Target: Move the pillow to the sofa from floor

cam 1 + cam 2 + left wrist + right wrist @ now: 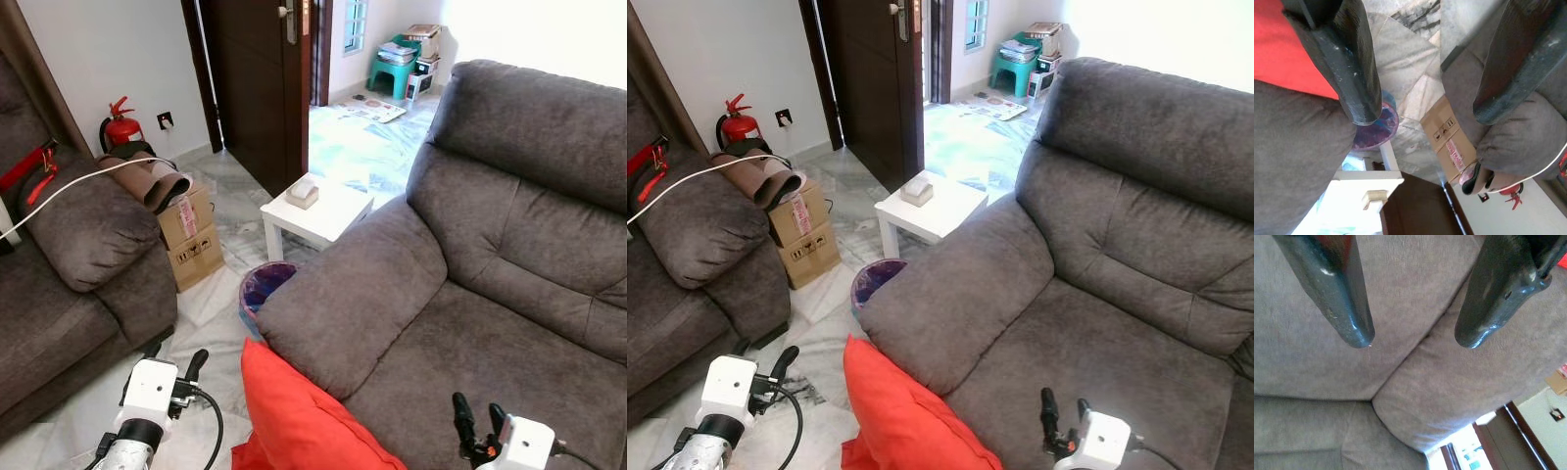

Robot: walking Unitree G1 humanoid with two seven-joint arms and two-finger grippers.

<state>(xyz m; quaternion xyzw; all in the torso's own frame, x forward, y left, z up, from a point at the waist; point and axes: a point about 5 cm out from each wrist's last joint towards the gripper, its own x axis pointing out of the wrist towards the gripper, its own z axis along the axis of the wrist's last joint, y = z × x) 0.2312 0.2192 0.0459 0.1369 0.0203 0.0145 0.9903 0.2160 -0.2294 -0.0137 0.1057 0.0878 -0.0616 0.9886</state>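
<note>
The red pillow stands on edge against the front end of the grey sofa's armrest, its lower part cut off by the frame edge. My left gripper hangs open over the floor just left of the pillow, holding nothing. In the left wrist view the pillow shows beside one finger. My right gripper is open above the sofa seat, right of the pillow. The right wrist view looks along the gripper at the seam between seat and armrest.
A purple-lined waste bin and a white side table stand beside the armrest. Cardboard boxes and a second grey sofa line the left. Marble floor lies between them; a dark door stands open behind.
</note>
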